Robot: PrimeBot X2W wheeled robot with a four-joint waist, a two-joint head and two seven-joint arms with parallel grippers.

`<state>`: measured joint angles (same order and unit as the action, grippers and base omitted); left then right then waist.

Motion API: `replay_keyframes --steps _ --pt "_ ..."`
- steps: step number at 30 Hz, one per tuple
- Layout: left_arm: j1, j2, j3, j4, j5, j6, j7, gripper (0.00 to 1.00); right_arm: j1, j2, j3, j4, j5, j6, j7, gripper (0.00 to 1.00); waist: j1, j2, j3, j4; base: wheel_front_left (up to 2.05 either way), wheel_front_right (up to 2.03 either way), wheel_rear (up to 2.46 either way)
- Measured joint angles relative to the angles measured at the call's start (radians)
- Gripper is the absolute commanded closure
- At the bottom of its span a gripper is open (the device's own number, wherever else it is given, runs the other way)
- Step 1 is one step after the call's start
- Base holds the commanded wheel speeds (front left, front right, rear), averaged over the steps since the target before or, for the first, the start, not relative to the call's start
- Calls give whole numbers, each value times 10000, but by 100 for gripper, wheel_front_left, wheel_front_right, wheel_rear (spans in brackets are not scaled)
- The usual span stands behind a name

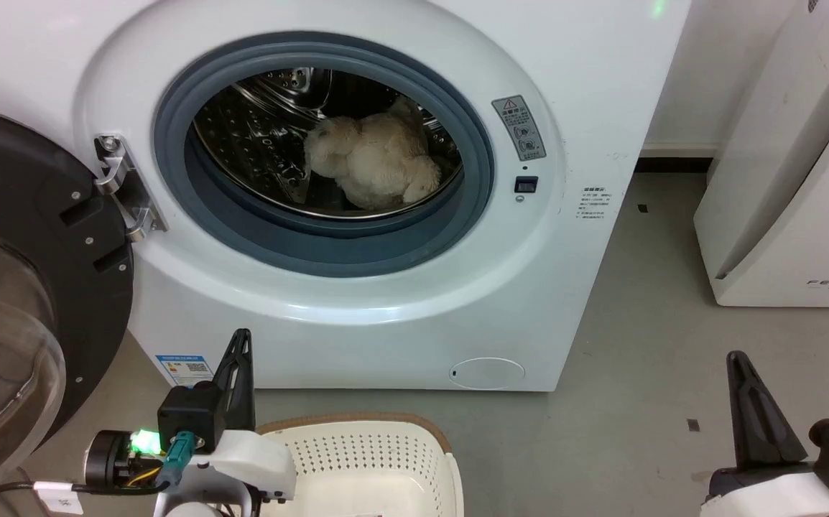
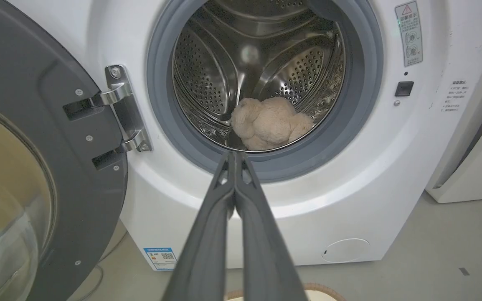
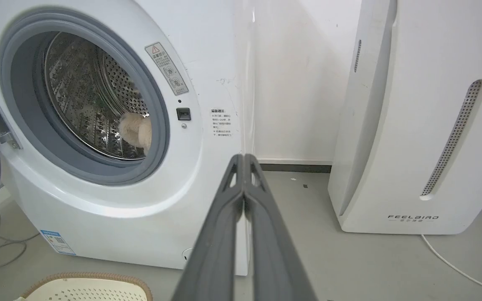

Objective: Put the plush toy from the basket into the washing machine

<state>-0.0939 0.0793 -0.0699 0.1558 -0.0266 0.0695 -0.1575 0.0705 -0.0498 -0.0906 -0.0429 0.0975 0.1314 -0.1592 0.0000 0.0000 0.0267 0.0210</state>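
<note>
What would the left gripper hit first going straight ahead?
Likely the lower lip of the washing machine's grey door seal, where the left gripper points; slightly higher, it would reach the plush toy. Depth is unclear.

This is a laundry corner in a plain utility or test room, not a furnished home: a white front-loading washing machine [image 1: 386, 337] takes the upper left and centre of the head view, its black-framed door [image 1: 41, 237] open at the left edge, with a perforated basket [image 1: 357, 452] on the floor [image 1: 659, 359] at bottom centre. The floor is bare grey with small dark marks [image 1: 693, 424], and the wall [image 3: 299, 83] is plain white with a dark skirting strip [image 3: 295, 168]. A white appliance [image 3: 412, 125] lettered FEELBAIRD stands at the right of the right wrist view, and loose cables [image 3: 3, 257] trail at its lower left.
</note>
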Motion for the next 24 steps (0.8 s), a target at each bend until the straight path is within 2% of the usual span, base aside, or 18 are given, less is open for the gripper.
replay_keyframes --steps 24 --pt "256 -58 215 -474 73 -201 495 100 -197 0 276 107 -209 0 520 100 0 0 -84 -66 0 0 0"
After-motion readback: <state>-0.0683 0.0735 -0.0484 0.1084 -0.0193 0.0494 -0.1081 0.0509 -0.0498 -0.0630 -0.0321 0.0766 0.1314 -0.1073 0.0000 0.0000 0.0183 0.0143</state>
